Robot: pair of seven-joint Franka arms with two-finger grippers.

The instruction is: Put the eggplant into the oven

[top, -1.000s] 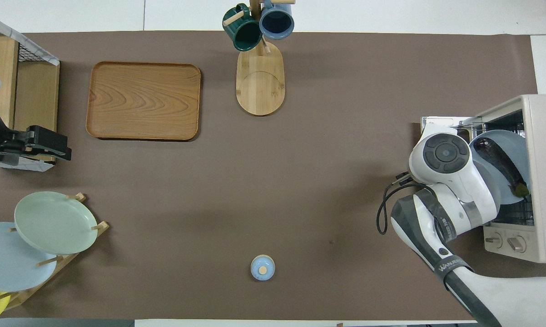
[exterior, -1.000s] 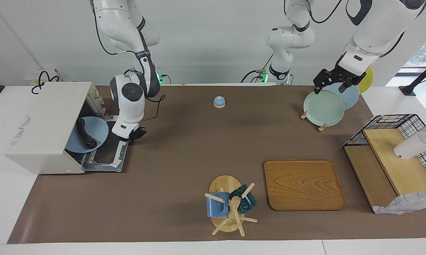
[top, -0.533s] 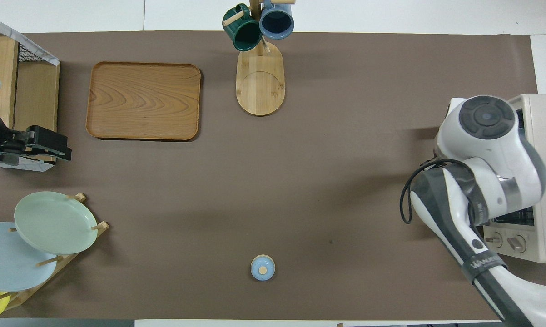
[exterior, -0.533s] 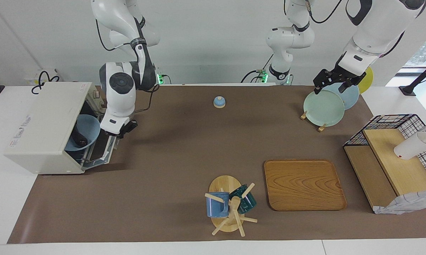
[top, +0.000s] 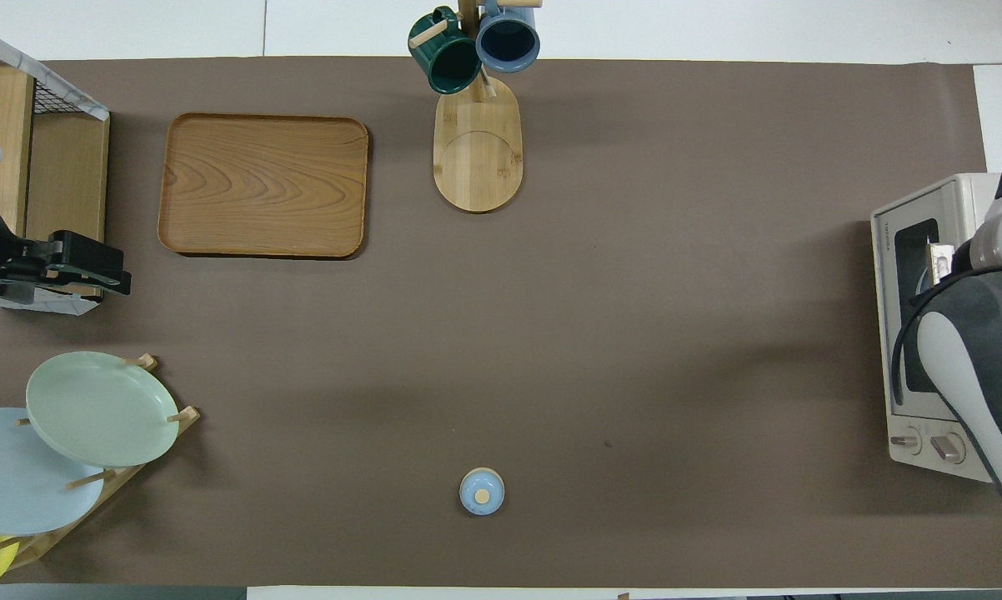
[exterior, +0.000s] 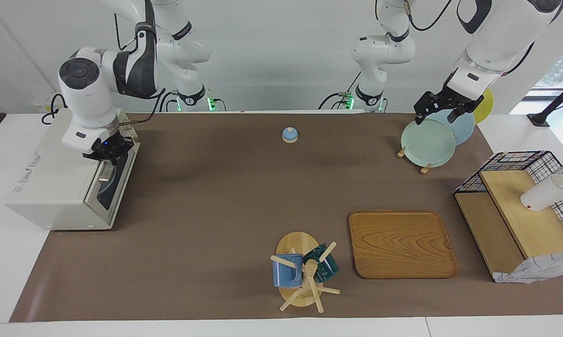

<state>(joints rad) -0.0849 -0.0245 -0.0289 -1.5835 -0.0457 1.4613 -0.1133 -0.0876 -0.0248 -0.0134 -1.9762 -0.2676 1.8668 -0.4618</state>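
Brown table mat (exterior: pixel 244 196), boxy cream-white oven (exterior: pixel 52 182), dark glass door shut

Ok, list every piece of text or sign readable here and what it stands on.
None reads for certain.
Oven door, top edge: small brand wording, too small to read.
Oven top: grey lettering, blurred.
Dials: markings illegible.
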